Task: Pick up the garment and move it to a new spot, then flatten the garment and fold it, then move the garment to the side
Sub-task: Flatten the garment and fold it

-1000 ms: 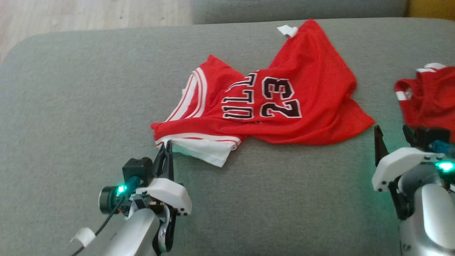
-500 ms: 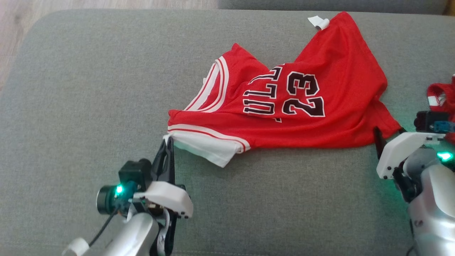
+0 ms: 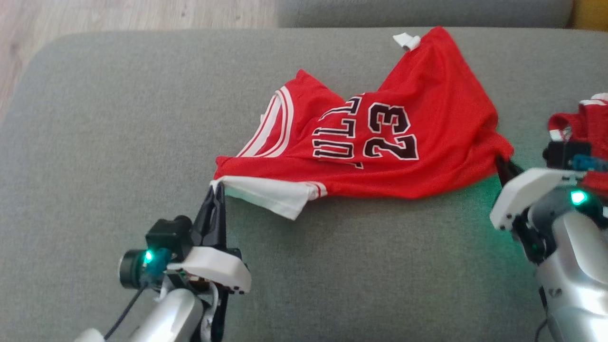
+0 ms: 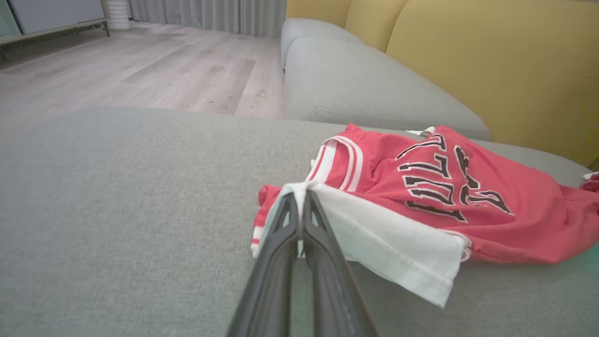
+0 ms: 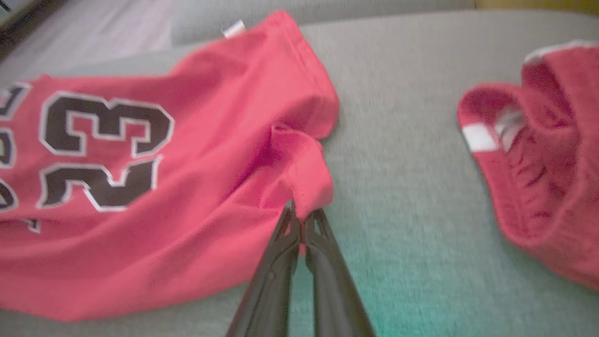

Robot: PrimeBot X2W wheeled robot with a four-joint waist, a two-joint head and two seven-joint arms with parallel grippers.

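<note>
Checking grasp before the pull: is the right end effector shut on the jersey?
Yes, the right end effector is closed on a corner of the jersey.

Grey sofa seat, yellow backrest, pale wooden floor, grey curtains beyond.

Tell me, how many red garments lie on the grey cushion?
2. The jersey numbered 23 lies in the middle of the cushion; a second red garment lies crumpled at the robot's right, partly out of view.
</note>
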